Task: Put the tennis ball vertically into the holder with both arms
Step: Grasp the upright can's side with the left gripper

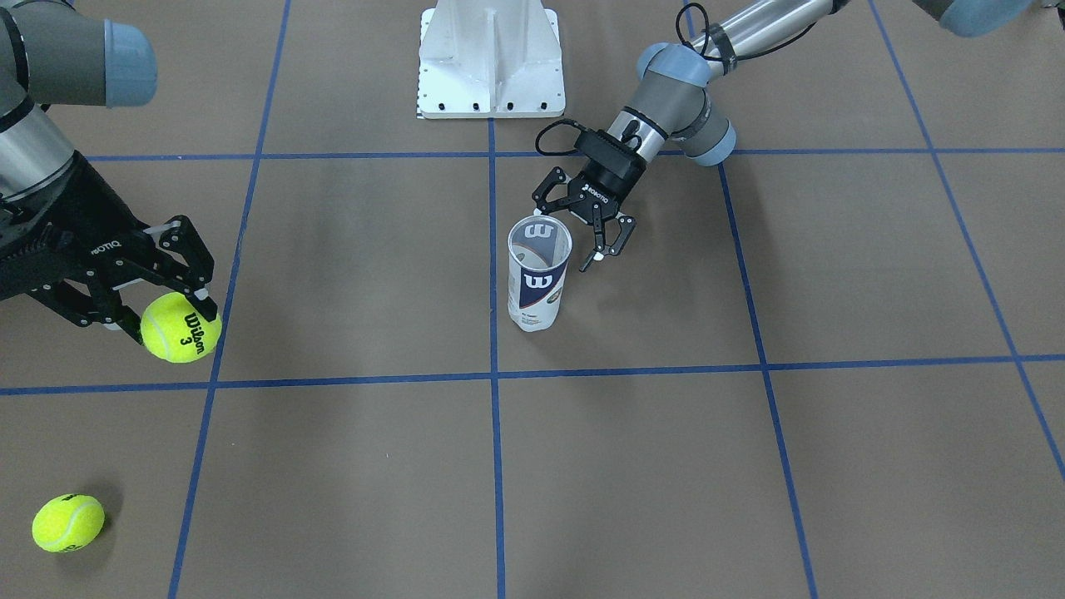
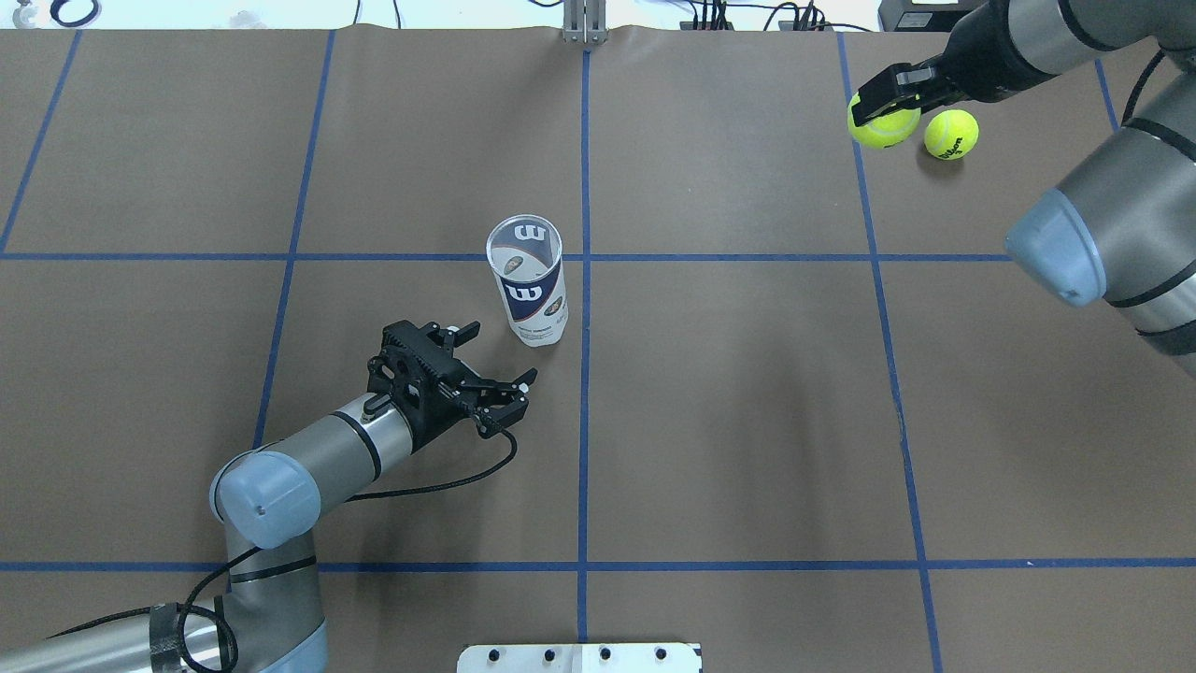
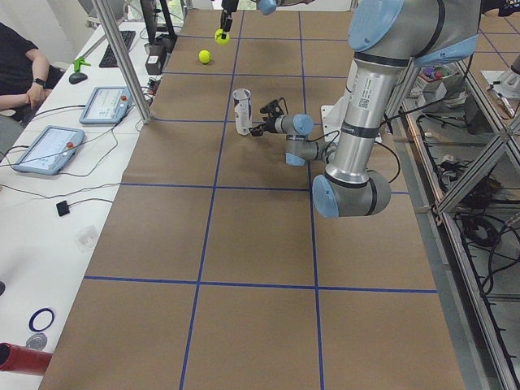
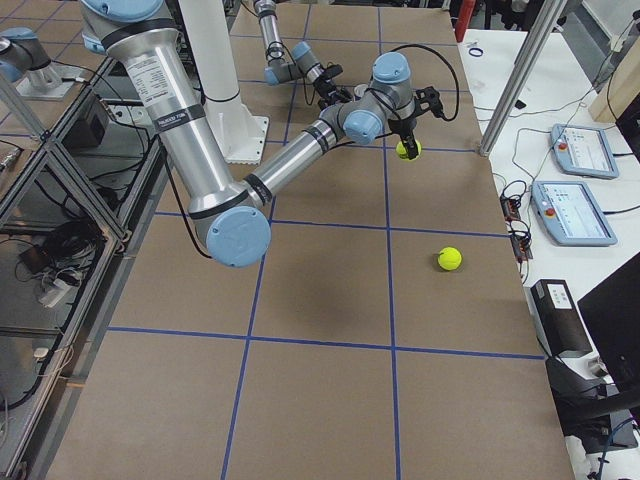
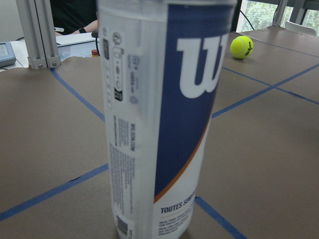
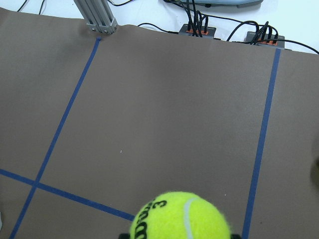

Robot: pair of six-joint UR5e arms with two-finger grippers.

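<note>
The holder (image 2: 528,285), a clear can with a navy and white "W" label, stands upright and open-topped near the table's middle; it also shows in the front view (image 1: 538,279) and fills the left wrist view (image 5: 164,119). My left gripper (image 2: 505,352) is open and empty, low beside the holder, jaws facing it (image 1: 574,239). My right gripper (image 2: 883,101) is shut on a yellow tennis ball (image 2: 883,126), held above the table at the far right; the ball also shows in the front view (image 1: 180,327) and the right wrist view (image 6: 180,218).
A second tennis ball (image 2: 951,134) lies on the table just beside the held one; it also shows in the front view (image 1: 68,522). The white pedestal base (image 1: 491,58) stands at the robot's edge. Blue tape lines (image 2: 584,421) grid the brown table.
</note>
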